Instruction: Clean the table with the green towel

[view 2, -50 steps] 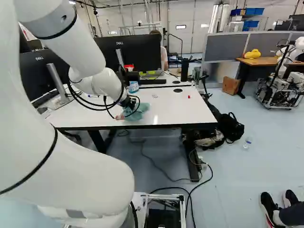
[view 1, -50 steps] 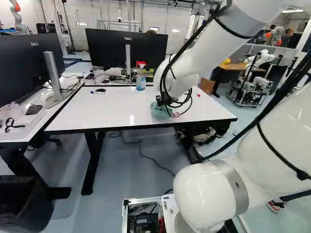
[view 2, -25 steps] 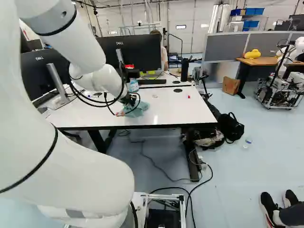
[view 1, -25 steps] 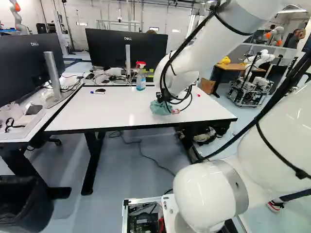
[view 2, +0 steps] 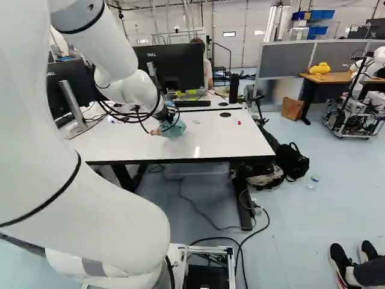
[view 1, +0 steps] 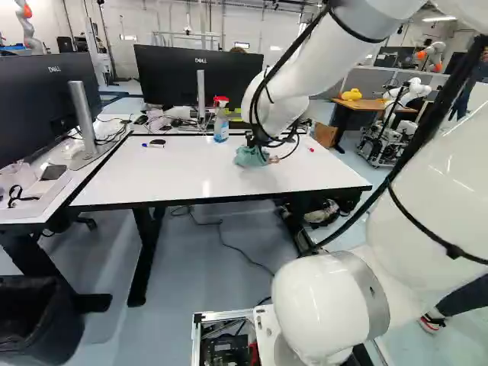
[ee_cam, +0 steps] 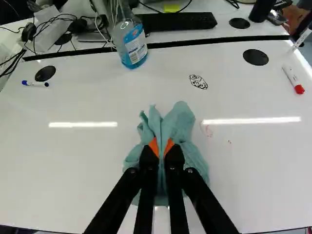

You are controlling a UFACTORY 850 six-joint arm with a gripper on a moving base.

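Note:
My gripper (view 1: pixel 258 143) is low over the white table (view 1: pixel 183 171), partly hidden by cables in the left base view. A bunched green towel (view 1: pixel 250 157) hangs from it over the tabletop. In the wrist view the orange-tipped fingers of the gripper (ee_cam: pixel 161 147) pinch the towel (ee_cam: pixel 179 122) from two sides, and its folds spread around them. Beyond the towel the tabletop bears a small black drawing (ee_cam: pixel 198 82). Faint red marks (ee_cam: pixel 208 130) are close beside the towel.
A blue spray bottle (ee_cam: pixel 134 46) stands near the table's far edge. A blue-capped marker (ee_cam: pixel 35 84) and a red-capped marker (ee_cam: pixel 293 80) lie toward opposite sides. Monitors (view 1: pixel 200 76) stand behind. Another robot (view 1: pixel 396 126) is farther off, and a black bin (view 1: pixel 38 320) stands on the floor.
The arm has carried the pinched towel farther from the base, toward the table's far side. The base has stayed where it was.

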